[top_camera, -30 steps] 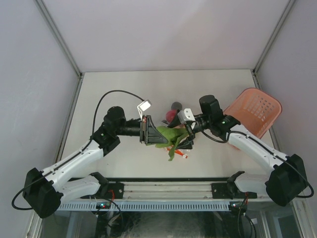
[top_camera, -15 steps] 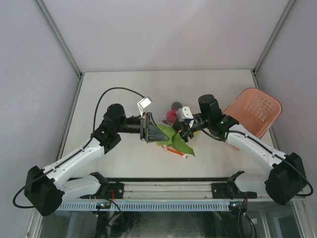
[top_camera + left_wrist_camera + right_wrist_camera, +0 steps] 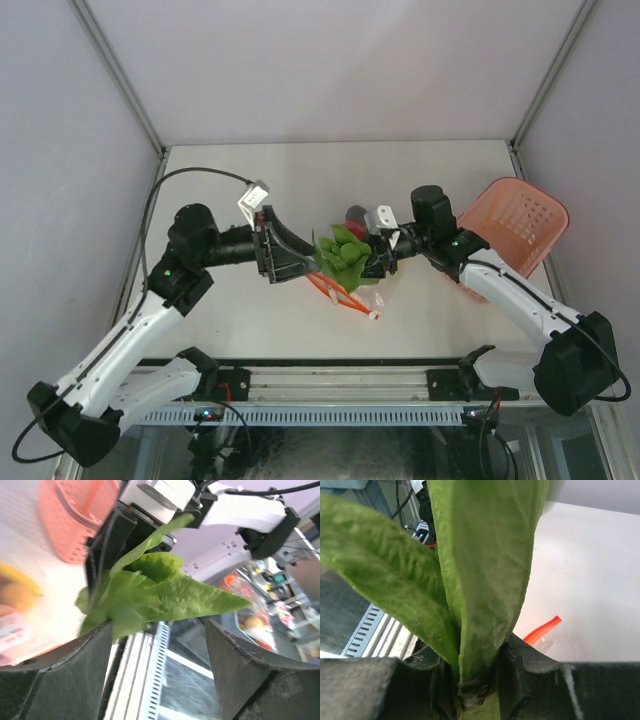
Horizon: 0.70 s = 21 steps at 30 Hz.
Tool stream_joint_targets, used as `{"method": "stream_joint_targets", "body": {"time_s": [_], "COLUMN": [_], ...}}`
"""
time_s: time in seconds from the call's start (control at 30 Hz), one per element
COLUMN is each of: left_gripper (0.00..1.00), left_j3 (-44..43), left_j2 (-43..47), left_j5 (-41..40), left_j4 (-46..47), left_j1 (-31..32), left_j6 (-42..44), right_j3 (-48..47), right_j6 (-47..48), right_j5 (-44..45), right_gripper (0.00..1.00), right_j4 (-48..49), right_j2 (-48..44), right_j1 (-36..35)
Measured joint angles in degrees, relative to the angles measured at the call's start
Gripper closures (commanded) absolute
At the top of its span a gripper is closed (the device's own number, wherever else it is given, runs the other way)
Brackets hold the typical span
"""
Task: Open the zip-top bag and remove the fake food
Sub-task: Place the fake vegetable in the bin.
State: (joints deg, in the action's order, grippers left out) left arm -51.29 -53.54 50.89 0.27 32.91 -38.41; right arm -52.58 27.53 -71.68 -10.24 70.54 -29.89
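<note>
We see the left gripper (image 3: 303, 262) has drawn back toward the left edge, jaws wide and empty, while the right gripper (image 3: 372, 256) clamps the green leafy vegetable (image 3: 343, 250), now lifted above the zip-top bag (image 3: 340, 294) lying mid-worktop toward the near edge, so that piece looks removed.

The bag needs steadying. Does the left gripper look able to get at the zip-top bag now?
Likely yes: the left gripper is open and the zip-top bag lies close by; only the leafy vegetable in the right gripper hangs near.
</note>
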Motion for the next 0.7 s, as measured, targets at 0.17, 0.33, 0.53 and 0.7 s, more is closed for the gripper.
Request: {"method": "stream_joint_targets", "body": {"time_s": [0.17,0.33,0.53,0.7], "left_gripper": [0.11,0.00,0.00,0.00], "left_j3": [-0.7,-0.7,0.5,4.2], "left_j2": [6.3,10.0,13.6,16.0], "left_j5": [-4.3,-9.7,-18.9,-26.1], "left_j4": [-6.9,-12.5,-16.7,-19.1], "left_j1": [-4.1,-8.1,-9.4,-9.4], "left_j6": [7.9,15.7,23.5,30.5], "right_j3": [-0.7,-2.7,-4.5,-5.2], "right_j6": [-2.7,-5.6,-8.4,-9.7], "right_j5": [-0.7,-0.6,0.6,2.7], "right_gripper": [1.00,1.00,1.00,1.00], "right_j4": [-0.4,-0.9,-2.3,-3.5], "right_j2": [-1.2,-2.0,-3.7,-6.6], "right_j1": [2.8,6.5,11.5,18.0]}}
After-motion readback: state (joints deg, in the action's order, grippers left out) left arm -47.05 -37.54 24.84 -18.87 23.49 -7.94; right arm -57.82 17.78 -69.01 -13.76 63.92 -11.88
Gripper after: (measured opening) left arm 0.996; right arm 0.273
